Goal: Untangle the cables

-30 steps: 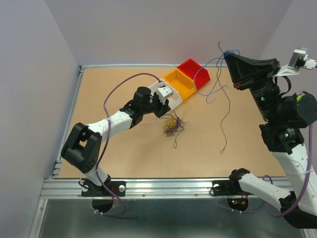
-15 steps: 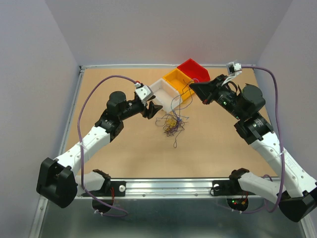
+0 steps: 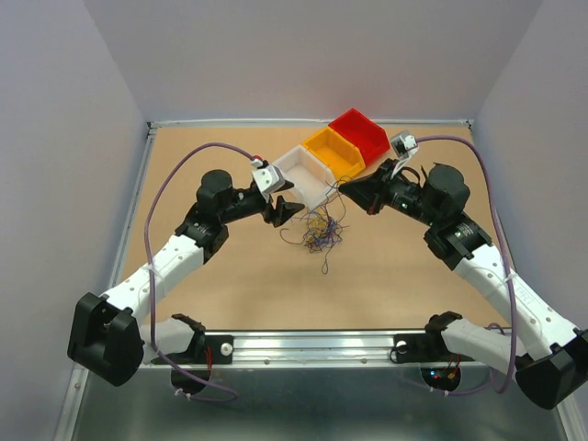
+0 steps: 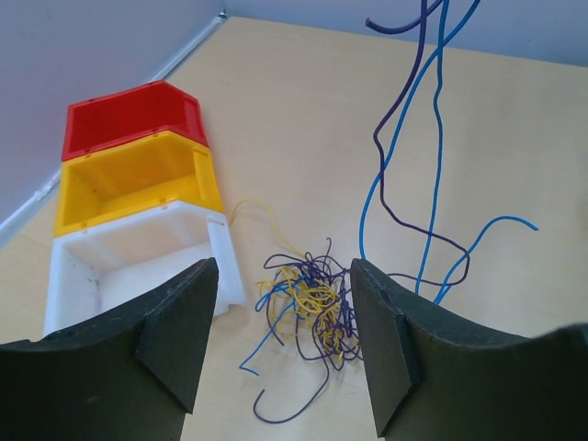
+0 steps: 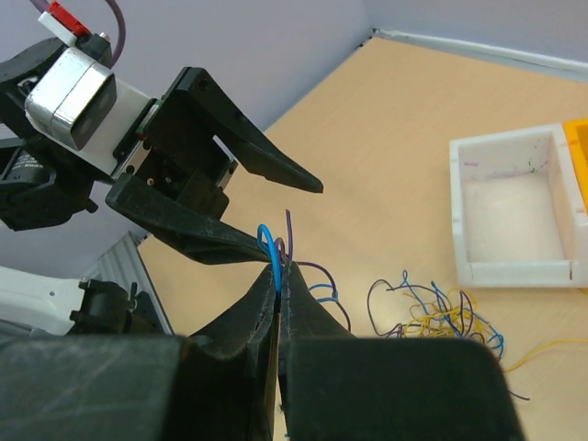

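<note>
left gripper jaws wide, empty, just left of cable clump; right gripper pinching blue and purple strands.

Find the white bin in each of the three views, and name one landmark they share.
Top external: white bin just above centre.
Left wrist: white bin at lower left.
Right wrist: white bin toward the right edge, mid-height.
Shared landmark: the cables, a tangled clump lying beside the bin in every view.
</note>
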